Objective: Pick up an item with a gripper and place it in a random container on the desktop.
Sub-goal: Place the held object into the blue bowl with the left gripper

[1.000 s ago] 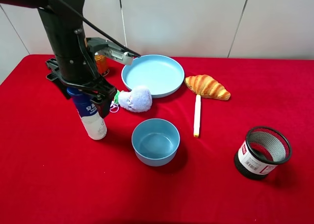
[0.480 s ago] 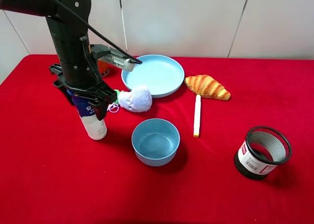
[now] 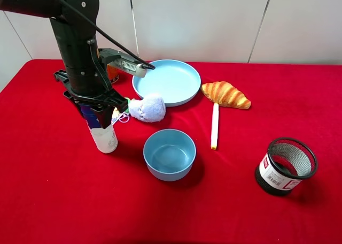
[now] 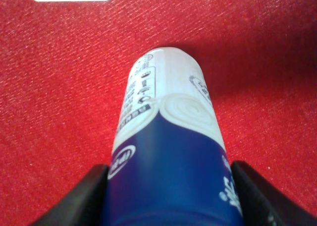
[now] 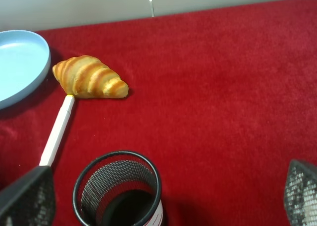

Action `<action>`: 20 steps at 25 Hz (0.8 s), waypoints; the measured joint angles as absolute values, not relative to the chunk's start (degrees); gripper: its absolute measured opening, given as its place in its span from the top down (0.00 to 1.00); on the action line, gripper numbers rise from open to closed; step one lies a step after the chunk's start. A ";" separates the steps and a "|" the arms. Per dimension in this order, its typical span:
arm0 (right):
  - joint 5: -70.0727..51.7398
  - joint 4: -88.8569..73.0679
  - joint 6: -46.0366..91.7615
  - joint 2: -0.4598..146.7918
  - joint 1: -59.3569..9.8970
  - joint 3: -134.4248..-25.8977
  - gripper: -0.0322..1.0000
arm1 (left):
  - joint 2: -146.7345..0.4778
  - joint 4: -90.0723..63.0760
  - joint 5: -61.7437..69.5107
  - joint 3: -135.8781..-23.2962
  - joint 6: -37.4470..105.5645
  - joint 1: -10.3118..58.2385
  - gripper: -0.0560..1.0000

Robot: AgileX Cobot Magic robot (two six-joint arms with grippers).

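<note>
The white bottle [image 3: 105, 139] with a blue label stands upright on the red cloth at the left. My left gripper [image 3: 98, 115] is down over its upper half, one finger on each side. In the left wrist view the bottle [image 4: 168, 127] fills the space between the two black fingers [image 4: 86, 198], which press its blue label. The small deep light-blue bowl [image 3: 169, 172] stands empty just right of the bottle. My right gripper [image 5: 158, 196] is open and empty, seen only in the right wrist view, above the black mesh cup [image 5: 119, 191].
A wide light-blue plate [image 3: 166, 81] sits at the back, with a plush toy [image 3: 148, 108] in front of it and an orange can [image 3: 111, 71] behind my left arm. A croissant [image 3: 225, 94] and a white pen [image 3: 215, 125] lie in the middle. The mesh cup [image 3: 286, 166] stands at the right.
My left gripper has come lower over the bottle and closed in on it. The bottle has shifted slightly right and stands straighter.
</note>
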State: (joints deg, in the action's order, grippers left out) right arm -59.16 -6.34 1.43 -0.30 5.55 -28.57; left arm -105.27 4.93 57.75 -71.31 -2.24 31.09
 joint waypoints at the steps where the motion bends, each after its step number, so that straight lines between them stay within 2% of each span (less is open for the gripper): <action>1: -59.16 -6.34 1.43 -0.30 5.55 -28.57 0.30 | -105.27 4.93 57.75 -71.31 -2.24 31.09 0.47; 20: -59.16 -6.34 1.27 -0.30 5.55 -28.57 0.30 | -103.68 4.50 63.84 -76.87 -2.29 31.09 0.47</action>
